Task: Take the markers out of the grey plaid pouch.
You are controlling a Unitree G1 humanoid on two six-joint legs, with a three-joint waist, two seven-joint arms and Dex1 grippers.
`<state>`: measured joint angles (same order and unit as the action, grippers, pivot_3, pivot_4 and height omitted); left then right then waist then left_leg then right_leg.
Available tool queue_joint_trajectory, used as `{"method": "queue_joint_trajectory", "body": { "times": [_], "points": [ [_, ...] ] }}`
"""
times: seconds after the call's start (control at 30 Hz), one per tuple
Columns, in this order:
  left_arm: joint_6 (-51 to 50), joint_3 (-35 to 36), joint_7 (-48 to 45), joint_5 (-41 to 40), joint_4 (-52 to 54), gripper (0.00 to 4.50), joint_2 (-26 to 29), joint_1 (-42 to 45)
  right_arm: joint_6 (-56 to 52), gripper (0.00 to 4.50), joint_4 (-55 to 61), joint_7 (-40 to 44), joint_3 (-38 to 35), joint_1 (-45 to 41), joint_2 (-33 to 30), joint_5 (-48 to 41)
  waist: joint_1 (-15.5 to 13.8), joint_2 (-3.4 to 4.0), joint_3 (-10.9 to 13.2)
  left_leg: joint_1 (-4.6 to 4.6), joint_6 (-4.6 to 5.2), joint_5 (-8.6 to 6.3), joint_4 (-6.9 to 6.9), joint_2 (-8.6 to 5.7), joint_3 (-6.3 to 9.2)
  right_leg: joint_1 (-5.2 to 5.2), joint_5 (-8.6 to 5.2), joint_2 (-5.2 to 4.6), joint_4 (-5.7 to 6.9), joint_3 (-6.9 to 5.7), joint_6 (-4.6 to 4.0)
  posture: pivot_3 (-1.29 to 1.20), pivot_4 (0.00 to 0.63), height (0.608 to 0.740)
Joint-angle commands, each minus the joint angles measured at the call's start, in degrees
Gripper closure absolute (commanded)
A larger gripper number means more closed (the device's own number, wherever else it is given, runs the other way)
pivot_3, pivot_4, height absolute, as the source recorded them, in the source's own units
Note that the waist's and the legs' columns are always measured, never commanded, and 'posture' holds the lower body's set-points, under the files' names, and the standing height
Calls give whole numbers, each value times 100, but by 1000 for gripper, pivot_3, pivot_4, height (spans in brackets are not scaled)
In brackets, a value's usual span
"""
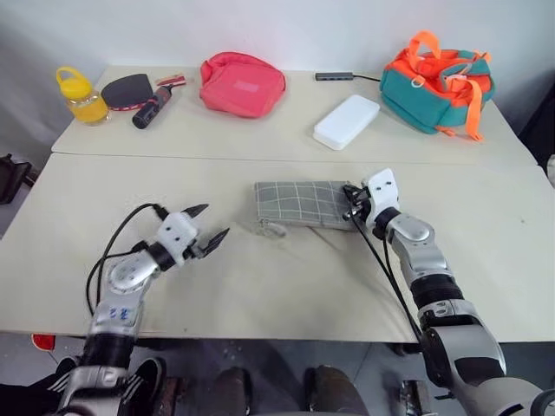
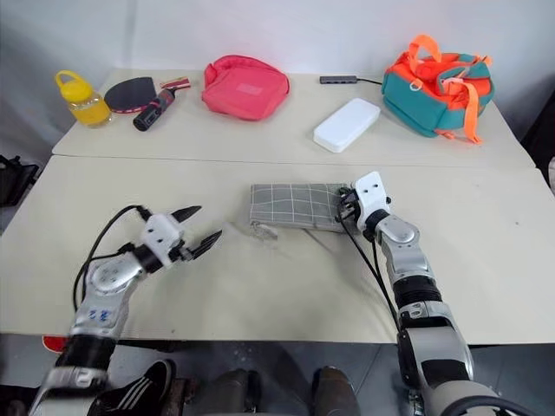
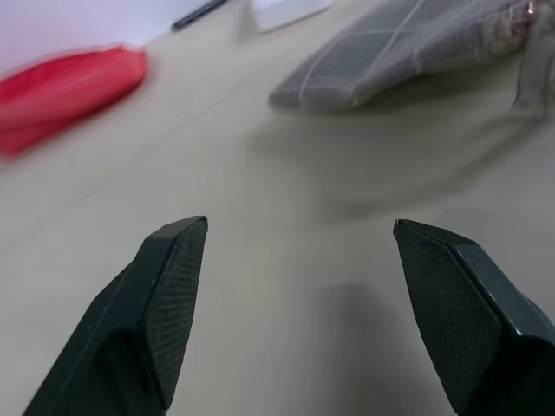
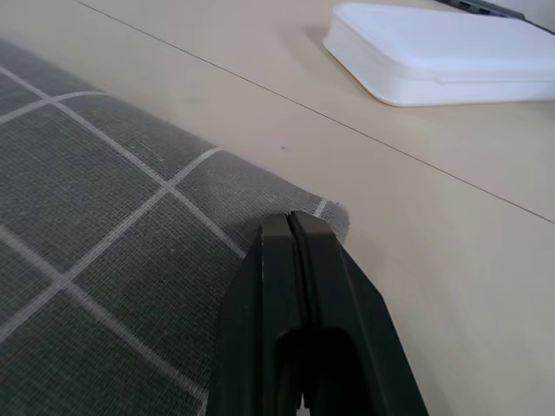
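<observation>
Left pincer point(image 1: 208, 224) gapes level; right pincer point(image 4: 293, 227) shut at grey plaid pouch point(image 1: 299, 204).

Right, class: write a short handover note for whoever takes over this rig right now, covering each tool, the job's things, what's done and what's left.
Right tool: shut at the right end of the grey plaid pouch; whether it pinches the fabric is unclear.
Left tool: open, empty, pointing at the pouch from the left, apart from it.
Pouch: at the near table, its right end at the right tool; whether it is held up is unclear.
Markers: none visible.
Done: right tool at the pouch.
Left: open the pouch, take the markers out.
</observation>
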<state>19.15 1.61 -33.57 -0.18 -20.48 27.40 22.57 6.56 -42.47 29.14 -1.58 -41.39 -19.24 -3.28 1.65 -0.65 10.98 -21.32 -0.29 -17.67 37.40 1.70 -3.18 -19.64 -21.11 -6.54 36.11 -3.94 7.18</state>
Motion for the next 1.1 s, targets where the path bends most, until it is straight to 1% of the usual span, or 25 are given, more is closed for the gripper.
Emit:
{"method": "queue_joint_trajectory", "body": {
  "times": [0.03, 0.3, 0.4, 0.5, 0.7, 0.8, 0.83, 0.93, 1.03, 1.1],
  "points": [
    [811, -355, 123, 448, -802, 841, -101, 610, 37, 4474, 129, 130, 71, 166, 44, 10, 0, -2, -1, 0, 0, 1, 1, -1, 0, 0, 1, 1, 3, -1, 1, 0, 150, 740],
    [1936, -937, -74, 761, -2049, 841, -351, 1573, -74, 4474, 510, 167, 6, 379, -32, -43, 5, -4, -3, -1, -1, 1, -8, -1, -2, -12, 2, 2, 13, -16, 3, 0, 150, 740],
    [2172, -1017, -162, 738, -2375, 841, -424, 1807, -120, 4474, 629, 132, -25, 455, -54, -51, -4, -5, -3, -2, 0, 1, 0, -5, -1, -10, 2, 1, 17, -21, 4, 0, 150, 740],
    [2299, -1030, -356, 630, -2590, 1457, -452, 1902, -167, 4500, 768, 113, -30, 556, -51, -58, -4, -5, -3, -2, 0, 2, 6, -6, -1, -9, 2, 0, 26, -22, 4, 0, 150, 740],
    [2449, -1062, -423, 638, -2684, 3421, -491, 1944, -254, 4500, 941, 109, -46, 667, -65, -68, -4, -5, -3, -2, 1, 2, 21, -5, 2, -8, 2, 0, 39, -22, 4, 0, 150, 740],
    [2366, -1057, -526, 559, -2692, 4317, -525, 1925, -274, 4500, 963, 111, -63, 653, -85, -66, -4, -5, -3, -2, 1, 1, 27, -5, 2, -7, 2, -1, 42, -21, 4, 0, 150, 740],
    [2349, -1060, -560, 537, -2684, 4454, -532, 1916, -277, 4500, 967, 112, -66, 648, -92, -65, -4, -5, -3, -2, 1, 1, 27, -5, 2, -7, 2, -1, 42, -21, 4, 0, 150, 740],
    [2265, -1050, -613, 452, -2511, 4454, -567, 1818, -264, 4500, 1019, 123, -71, 618, -129, -57, -3, -5, -3, -2, 1, 1, 27, -5, 2, -7, 2, -1, 43, -21, 4, 0, 150, 740],
    [2061, -1004, -614, 332, -2213, 4454, -614, 1714, -326, 4500, 1270, 435, -134, 643, -178, -295, -5, -4, -3, -3, 1, 1, 28, -5, 2, -7, 2, -2, 42, -21, 4, 0, 150, 740],
    [1915, -1003, -571, 317, -1939, 4500, -627, 1622, -321, 4107, 1630, 757, -123, 714, -273, -437, -13, -4, -2, -7, 1, 1, 28, -5, 4, -9, 2, -2, 42, -23, 4, 0, 150, 740]
  ]
}}
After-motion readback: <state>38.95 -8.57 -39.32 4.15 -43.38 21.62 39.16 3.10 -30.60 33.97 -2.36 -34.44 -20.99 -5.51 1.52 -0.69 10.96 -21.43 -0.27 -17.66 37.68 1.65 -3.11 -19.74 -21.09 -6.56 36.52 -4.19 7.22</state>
